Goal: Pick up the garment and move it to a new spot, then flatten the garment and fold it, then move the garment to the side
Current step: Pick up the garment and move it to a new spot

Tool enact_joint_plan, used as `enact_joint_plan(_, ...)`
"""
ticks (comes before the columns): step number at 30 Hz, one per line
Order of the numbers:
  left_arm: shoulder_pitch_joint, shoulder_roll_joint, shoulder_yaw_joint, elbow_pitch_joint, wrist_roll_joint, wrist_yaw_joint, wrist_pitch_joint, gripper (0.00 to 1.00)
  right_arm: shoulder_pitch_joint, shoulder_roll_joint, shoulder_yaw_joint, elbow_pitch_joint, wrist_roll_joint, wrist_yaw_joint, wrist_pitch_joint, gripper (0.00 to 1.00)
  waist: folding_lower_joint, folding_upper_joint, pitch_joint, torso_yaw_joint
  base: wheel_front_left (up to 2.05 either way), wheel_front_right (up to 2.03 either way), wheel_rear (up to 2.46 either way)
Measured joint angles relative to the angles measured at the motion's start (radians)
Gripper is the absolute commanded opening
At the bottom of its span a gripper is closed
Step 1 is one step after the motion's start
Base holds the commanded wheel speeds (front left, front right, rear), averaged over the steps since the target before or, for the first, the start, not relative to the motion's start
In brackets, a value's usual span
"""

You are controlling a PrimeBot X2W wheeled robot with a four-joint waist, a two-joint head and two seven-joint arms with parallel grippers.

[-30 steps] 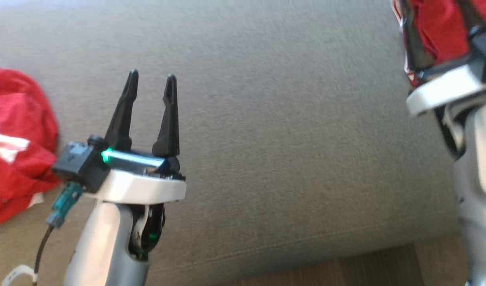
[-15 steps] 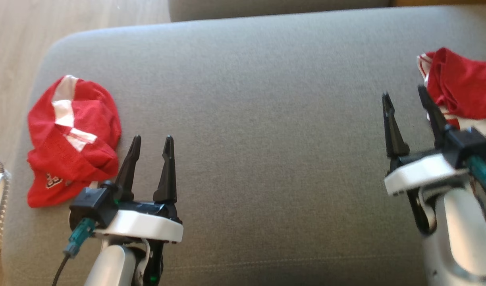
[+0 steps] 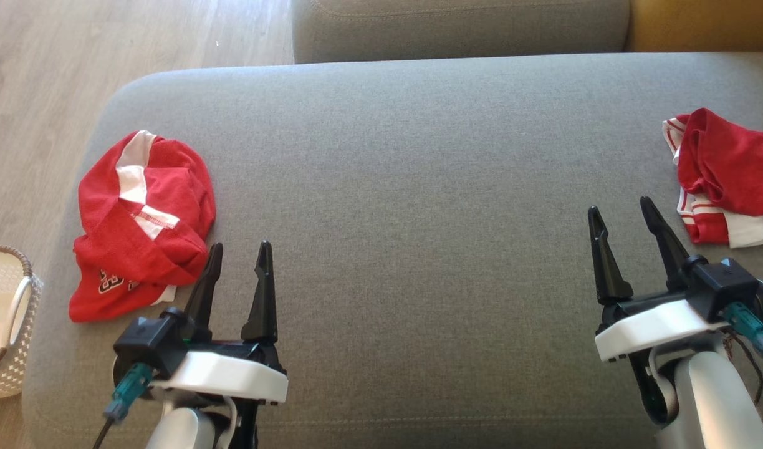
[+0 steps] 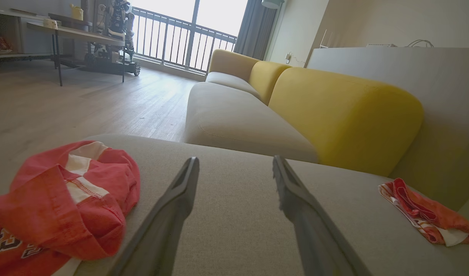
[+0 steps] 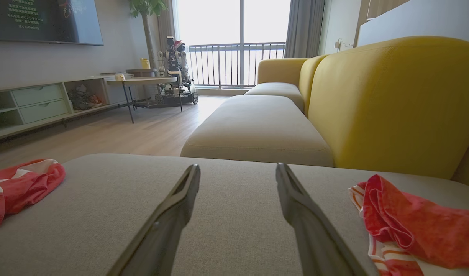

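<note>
- On a grey sofa cushion [image 3: 419, 187], the crumpled red garment [image 3: 724, 168] lies at the far left, near the left gripper.
- Right gripper and left gripper [image 3: 239, 246] both stand wide open, empty.
- A smaller red piece [image 3: 138, 224] lies near the right gripper.

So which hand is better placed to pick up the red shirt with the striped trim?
Probably the right hand: it is open and close beside the striped-trim shirt at the right end of the cushion. The left hand, also open, is far across it, next to the other red piece.
</note>
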State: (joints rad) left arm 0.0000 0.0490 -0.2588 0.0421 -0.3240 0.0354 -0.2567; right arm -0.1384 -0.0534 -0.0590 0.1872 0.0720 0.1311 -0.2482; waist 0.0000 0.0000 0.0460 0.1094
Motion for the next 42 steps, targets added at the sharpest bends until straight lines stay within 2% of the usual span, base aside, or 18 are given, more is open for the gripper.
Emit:
enact_joint_plan(13,0.000,0.000,0.007,0.002,0.001,0.000,0.000,1.00,0.004,0.000,-0.001,0.011,0.043,0.000,0.000,1.00,0.0000,0.0000,-0.002,-0.005,0.00,0.00,0.00)
enact_joint_plan(21,0.000,0.000,0.006,0.002,0.001,0.000,0.000,1.00,0.005,0.000,-0.003,0.010,0.043,0.000,-0.003,1.00,0.0000,0.0000,0.002,0.021,0.00,0.00,0.00)
enact_joint_plan(28,0.000,0.000,0.006,0.002,0.001,0.000,0.000,1.00,0.006,0.000,0.012,0.006,0.044,0.000,-0.004,1.00,0.0000,0.0000,0.006,0.082,0.00,0.00,0.00)
enact_joint_plan(42,0.003,0.000,0.013,0.003,0.008,-0.001,0.000,1.00,0.007,0.001,0.067,0.010,0.044,0.000,-0.004,1.00,0.0000,0.0000,-0.004,0.260,0.00,0.00,0.00)
